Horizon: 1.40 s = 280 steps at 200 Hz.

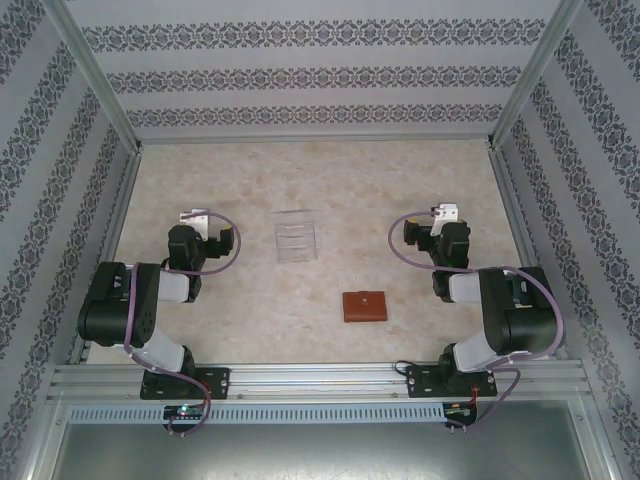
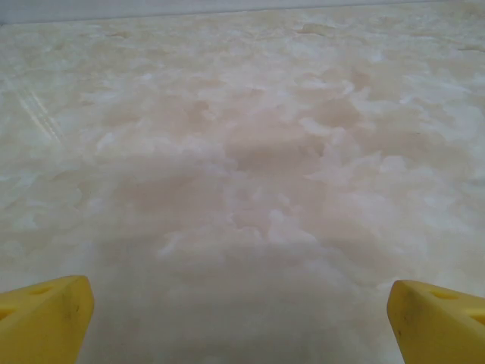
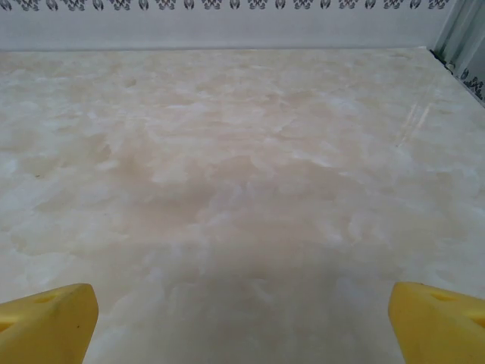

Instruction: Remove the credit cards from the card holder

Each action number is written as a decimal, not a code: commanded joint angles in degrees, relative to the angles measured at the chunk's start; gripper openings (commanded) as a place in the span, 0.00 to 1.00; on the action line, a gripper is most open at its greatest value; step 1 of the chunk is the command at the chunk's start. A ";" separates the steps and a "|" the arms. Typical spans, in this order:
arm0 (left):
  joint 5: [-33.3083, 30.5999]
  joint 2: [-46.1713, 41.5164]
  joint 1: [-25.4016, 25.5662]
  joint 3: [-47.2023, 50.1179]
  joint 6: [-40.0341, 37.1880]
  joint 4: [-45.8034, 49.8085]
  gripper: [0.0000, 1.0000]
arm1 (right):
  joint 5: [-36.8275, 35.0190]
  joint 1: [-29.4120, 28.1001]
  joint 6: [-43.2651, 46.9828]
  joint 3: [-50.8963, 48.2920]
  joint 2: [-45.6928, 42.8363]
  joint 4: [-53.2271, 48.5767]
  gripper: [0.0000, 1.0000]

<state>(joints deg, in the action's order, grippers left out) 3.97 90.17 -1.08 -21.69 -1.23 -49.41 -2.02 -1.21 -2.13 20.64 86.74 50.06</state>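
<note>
The card holder [image 1: 365, 306], a small reddish-brown leather wallet, lies folded shut on the marbled table, near the front and right of centre. The credit cards are hidden. My left gripper [image 1: 193, 217] rests at the left, well away from the wallet; its yellow fingertips [image 2: 45, 318] stand wide apart over bare table, so it is open. My right gripper [image 1: 441, 214] sits at the right, behind and to the right of the wallet. Its yellow fingertips [image 3: 436, 322] are also spread wide with nothing between them.
A clear plastic tray [image 1: 295, 240] stands at mid-table, between the two arms and behind the wallet. Patterned walls and aluminium posts [image 1: 95, 75] enclose the table on three sides. A metal rail [image 1: 320, 378] runs along the near edge.
</note>
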 commanded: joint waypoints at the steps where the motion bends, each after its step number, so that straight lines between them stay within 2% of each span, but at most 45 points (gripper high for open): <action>1: -0.65 0.62 0.54 -1.07 0.63 -2.89 1.00 | 1.17 0.51 0.68 1.22 0.35 2.49 0.98; 252: -0.63 0.54 0.55 -0.64 0.62 -3.61 1.00 | 1.17 0.33 0.72 1.15 0.19 2.67 0.98; 280: -1.54 -0.59 0.55 -0.63 0.79 -2.95 1.00 | 1.28 -0.26 1.49 1.86 -2.33 -0.40 0.98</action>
<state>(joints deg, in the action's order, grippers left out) 3.90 90.17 -1.08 -21.69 -1.23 -50.04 -1.98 -1.26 -1.48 20.78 86.70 49.87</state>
